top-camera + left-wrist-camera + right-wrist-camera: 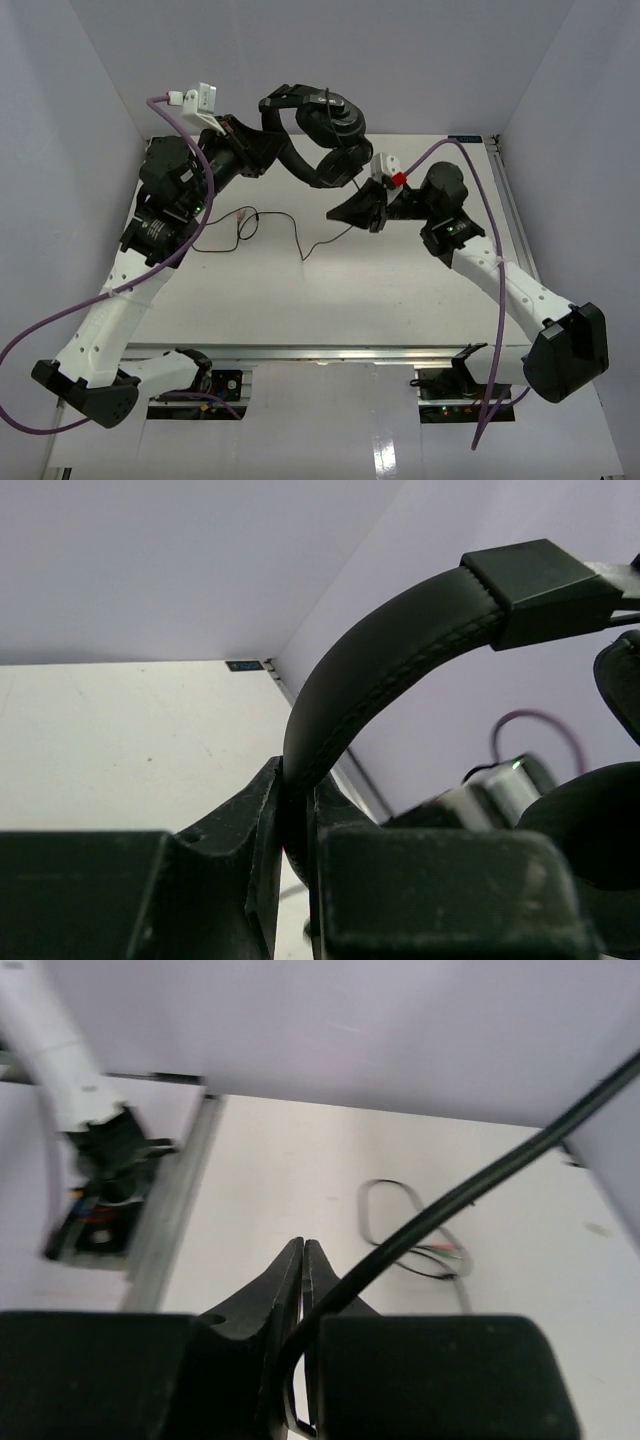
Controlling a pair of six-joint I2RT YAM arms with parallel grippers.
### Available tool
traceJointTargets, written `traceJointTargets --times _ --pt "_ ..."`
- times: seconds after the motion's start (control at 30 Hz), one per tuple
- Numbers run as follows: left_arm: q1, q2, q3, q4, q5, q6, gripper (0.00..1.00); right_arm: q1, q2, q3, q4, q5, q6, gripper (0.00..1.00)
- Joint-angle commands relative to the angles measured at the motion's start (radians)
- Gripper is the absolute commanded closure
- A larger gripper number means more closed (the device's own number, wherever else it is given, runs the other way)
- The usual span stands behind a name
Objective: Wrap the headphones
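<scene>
- I am working in a robot test cell of a laboratory, not in a home: plain pale walls [420,60] close the white table [340,300] on three sides.
- The left arm [110,310] and the right arm [510,280] are bolted at the near edge.
- A metal rail [330,352] runs along this edge, and purple cables [498,330] hang loose.

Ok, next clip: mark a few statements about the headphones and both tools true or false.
The left tool grips the headband. True.
The right tool is open and empty. False: it is shut on the cable.
The earcups rest on the table. False: they hang in the air, off the table.
Part of the cable lies loose on the table. True.
</scene>
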Motion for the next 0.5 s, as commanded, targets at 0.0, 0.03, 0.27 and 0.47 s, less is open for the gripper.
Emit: traceJointTargets --times 0.0,0.03,0.27,0.47 --pt "0.014 -0.094 -0.047 -0.088 -0.065 0.115 1.0 -0.058 -0.056 0.104 -0.48 0.302 -0.39 0.92" --pt "0.016 -0.101 -0.061 -0.108 -0.074 0.125 1.0 -0.067 -0.065 0.105 -0.513 0.331 -0.407 0.92" --pt "0.052 -0.174 -0.143 -0.099 -0.093 0.214 1.0 -0.076 -0.044 0.112 -0.745 0.597 -0.585 0.92" --pt "0.045 -0.088 -0.162 -0.27 0.023 0.354 1.0 -0.141 0.016 0.312 -0.737 0.869 -0.514 0.92"
